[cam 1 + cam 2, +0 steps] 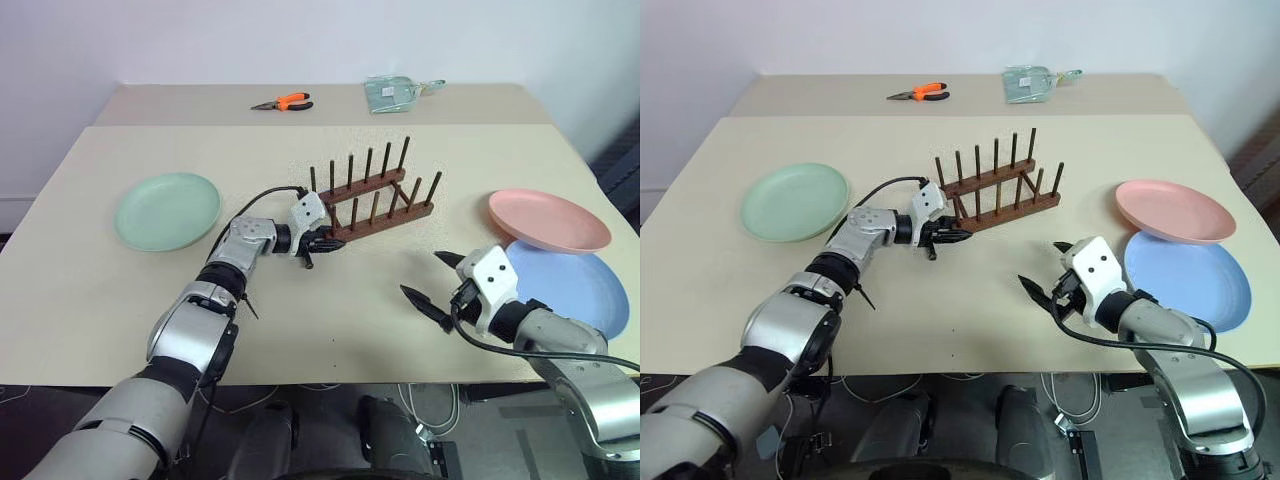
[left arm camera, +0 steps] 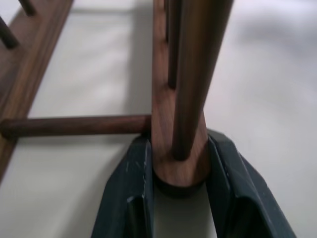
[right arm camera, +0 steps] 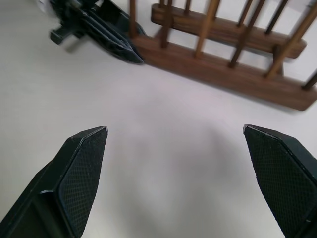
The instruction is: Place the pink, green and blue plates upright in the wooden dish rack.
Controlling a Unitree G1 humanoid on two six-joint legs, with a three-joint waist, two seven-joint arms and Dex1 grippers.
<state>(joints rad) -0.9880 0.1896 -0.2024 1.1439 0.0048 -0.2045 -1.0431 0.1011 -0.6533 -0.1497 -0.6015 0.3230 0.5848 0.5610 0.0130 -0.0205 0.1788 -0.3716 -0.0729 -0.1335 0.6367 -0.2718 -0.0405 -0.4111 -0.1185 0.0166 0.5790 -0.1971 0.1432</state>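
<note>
Bare tabletop [image 1: 330, 310] before right pincer [image 1: 432, 278]; rack [image 1: 375, 200] blocks beyond.

Your two head eyes look forward and down over the whole desk [image 1: 90, 300], sharing the rack [image 1: 375, 200] at its middle, while your left wrist camera sits tight against the rack's rail end and your right wrist camera faces it from nearby.

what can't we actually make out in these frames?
- Packet on the far table: too small in the head views to identify.
- Blue plate: its far edge is hidden under the pink plate.
- Wooden dish rack, left wrist view: cut off by the edges; the left claw grips the end of one rail.
</note>
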